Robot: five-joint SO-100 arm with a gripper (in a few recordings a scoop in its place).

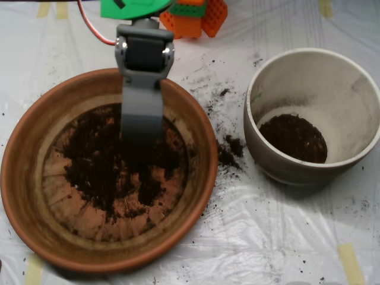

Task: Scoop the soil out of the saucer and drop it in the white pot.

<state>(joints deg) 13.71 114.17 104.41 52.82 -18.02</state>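
Overhead view: your scoop (141,139) up over saucer (27,178), tip clear of soil (104,169); can't tell whether its shells are apart or closed. White pot (356,89) at right, some soil inside. Spilled crumbs (228,151) between them.

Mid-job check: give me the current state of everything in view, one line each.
scoop: raised above the saucer's soil
saucer: upright, base partly covered with soil
white pot: upright, some soil at the bottom
plastic sheet: soil crumbs spilled between saucer and pot
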